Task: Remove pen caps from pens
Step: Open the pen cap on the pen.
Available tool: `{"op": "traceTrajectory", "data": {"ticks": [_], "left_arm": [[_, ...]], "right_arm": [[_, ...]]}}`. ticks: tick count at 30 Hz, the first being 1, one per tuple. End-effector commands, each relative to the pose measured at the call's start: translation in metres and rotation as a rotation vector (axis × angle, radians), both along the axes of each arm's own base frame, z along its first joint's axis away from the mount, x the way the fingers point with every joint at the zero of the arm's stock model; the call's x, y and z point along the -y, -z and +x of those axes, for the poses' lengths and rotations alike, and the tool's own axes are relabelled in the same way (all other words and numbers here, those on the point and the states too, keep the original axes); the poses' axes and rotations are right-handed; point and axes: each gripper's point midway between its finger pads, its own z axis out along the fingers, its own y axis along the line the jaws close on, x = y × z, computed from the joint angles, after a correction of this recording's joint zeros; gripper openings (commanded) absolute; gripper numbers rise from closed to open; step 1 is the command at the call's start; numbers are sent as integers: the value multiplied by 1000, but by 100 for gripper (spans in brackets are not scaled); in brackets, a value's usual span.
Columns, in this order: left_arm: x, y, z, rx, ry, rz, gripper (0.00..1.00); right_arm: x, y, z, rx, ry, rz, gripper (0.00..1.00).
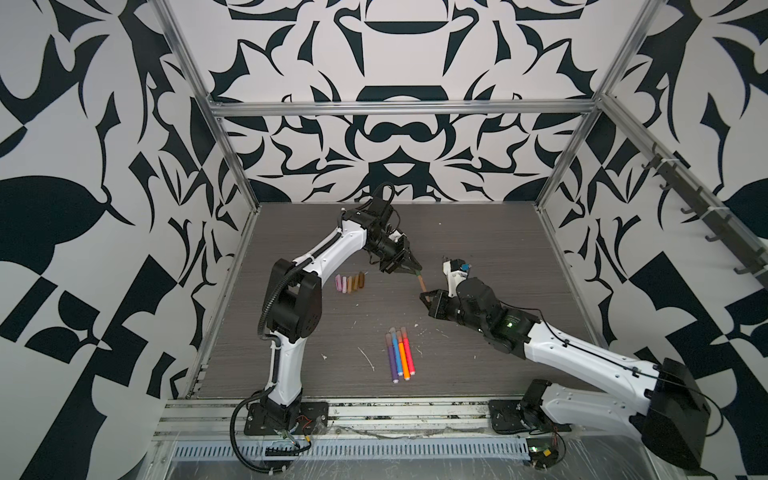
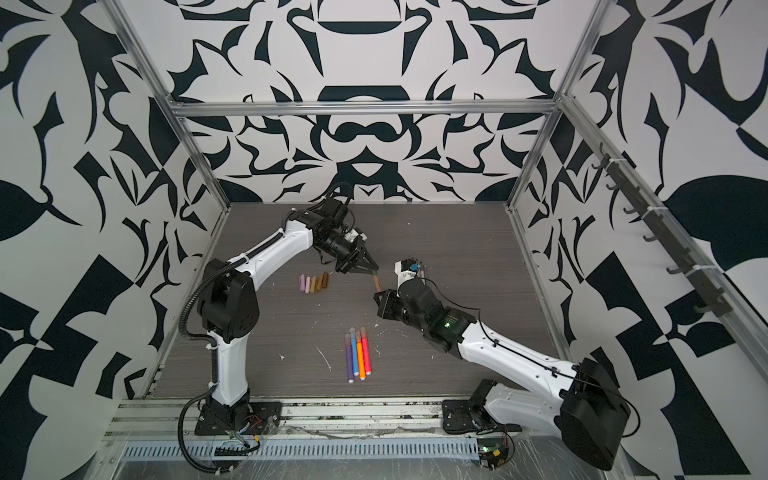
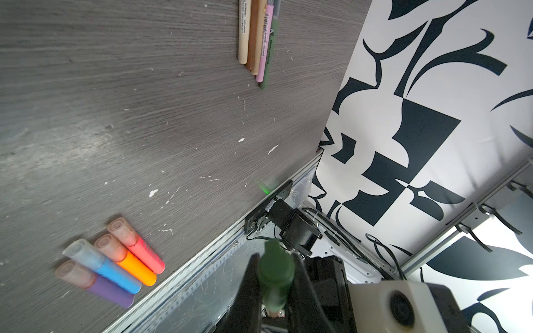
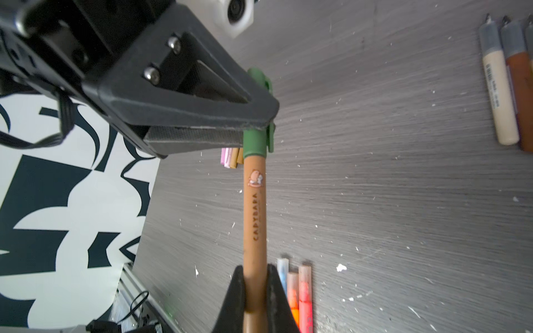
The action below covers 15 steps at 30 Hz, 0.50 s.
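Note:
A thin brown pen (image 4: 254, 216) hangs in the air between both grippers, above the middle of the table. Its olive-green pen cap (image 4: 255, 141) still sits on the barrel's end. My left gripper (image 3: 274, 259) is shut on that cap (image 3: 275, 276), and my right gripper (image 4: 254, 271) is shut on the brown barrel. In both top views the left gripper (image 1: 415, 269) and right gripper (image 1: 426, 296) face each other along the pen (image 2: 376, 282). Several loose caps (image 1: 351, 284) lie in a row on the left. Several thin uncapped pens (image 3: 256, 37) lie side by side.
The purple, blue, orange and pink-red pens (image 1: 399, 353), with translucent caps on, lie together near the table's front (image 2: 357, 353). White flecks of debris are scattered over the grey wood-grain table (image 1: 498, 249). Patterned walls and a metal frame (image 1: 399, 109) enclose it.

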Motion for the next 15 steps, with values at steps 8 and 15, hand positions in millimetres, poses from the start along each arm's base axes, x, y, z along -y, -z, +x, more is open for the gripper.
{"op": "traceTrajectory", "data": {"ticks": [8, 15], "left_arm": [[-67, -18, 137, 359, -289, 72, 0], [-82, -17, 152, 360, -318, 84, 0]], "right_arm": [[-1, 63, -73, -274, -196, -148, 0], [-3, 63, -73, -275, -200, -148, 0]]}}
